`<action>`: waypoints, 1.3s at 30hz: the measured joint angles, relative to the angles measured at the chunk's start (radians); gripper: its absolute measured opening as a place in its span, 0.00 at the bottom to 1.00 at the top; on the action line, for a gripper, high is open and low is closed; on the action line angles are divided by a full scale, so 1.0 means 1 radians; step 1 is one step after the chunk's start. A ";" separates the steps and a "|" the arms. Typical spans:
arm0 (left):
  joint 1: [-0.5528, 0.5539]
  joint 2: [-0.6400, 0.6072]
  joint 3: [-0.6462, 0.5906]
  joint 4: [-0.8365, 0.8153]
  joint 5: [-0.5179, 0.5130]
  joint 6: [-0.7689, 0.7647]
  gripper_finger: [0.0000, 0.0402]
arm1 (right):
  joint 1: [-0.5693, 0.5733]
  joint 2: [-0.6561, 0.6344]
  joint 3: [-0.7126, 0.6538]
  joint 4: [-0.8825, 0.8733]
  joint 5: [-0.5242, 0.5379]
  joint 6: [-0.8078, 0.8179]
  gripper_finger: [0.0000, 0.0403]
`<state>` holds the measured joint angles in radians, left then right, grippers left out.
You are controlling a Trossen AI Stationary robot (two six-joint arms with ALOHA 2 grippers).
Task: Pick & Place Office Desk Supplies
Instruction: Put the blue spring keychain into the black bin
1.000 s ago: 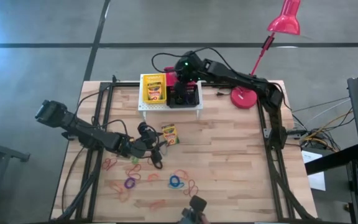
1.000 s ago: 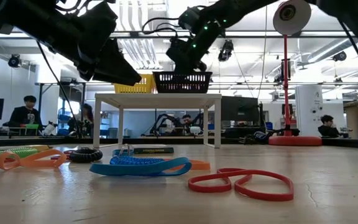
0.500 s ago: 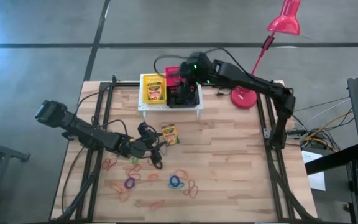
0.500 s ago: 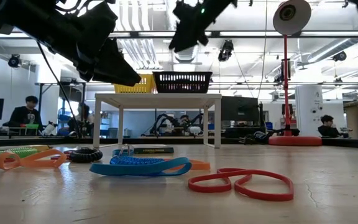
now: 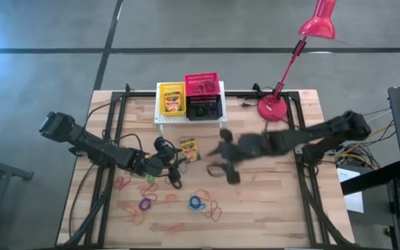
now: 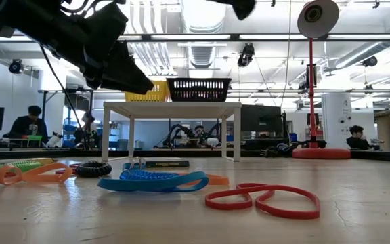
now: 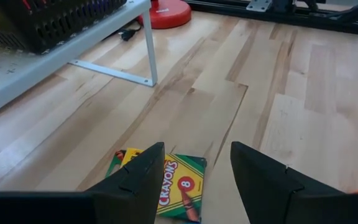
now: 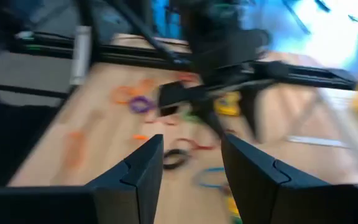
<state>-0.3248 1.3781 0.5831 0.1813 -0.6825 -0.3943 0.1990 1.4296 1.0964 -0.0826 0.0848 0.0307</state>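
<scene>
The wooden table point(image 5: 255, 180) is ringed by a busy lab, people at benches visible only from the low view. Only overhead shows the red basket point(image 5: 201, 84) behind the black basket point(image 5: 205, 106) on the white stand point(image 5: 189, 119). Left gripper point(image 7: 194, 177) hangs spread over a crayon box point(image 7: 176, 186), empty. Right gripper point(image 8: 188, 165) is parted mid-table, empty. Elastic loops point(image 5: 198, 203) lie near the front.

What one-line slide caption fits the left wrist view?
Open left gripper poised over a crayon box on the wooden table, white stand beyond.
</scene>
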 joint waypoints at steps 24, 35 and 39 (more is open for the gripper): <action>-0.156 0.000 0.000 0.013 0.057 -0.245 0.43 | 0.038 0.473 -0.074 0.403 -0.359 -0.043 0.39; -0.392 0.000 0.000 0.019 -0.167 -0.460 0.41 | 0.010 0.716 0.346 -0.105 -0.381 -0.321 0.35; -0.455 0.004 0.000 0.020 -0.246 -0.510 0.41 | 0.010 0.780 0.461 -0.223 -0.357 -0.368 0.33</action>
<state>-0.7796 1.3817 0.5835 0.2018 -0.9282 -0.9040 0.2092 2.2096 1.5572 -0.3052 -0.2724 -0.3378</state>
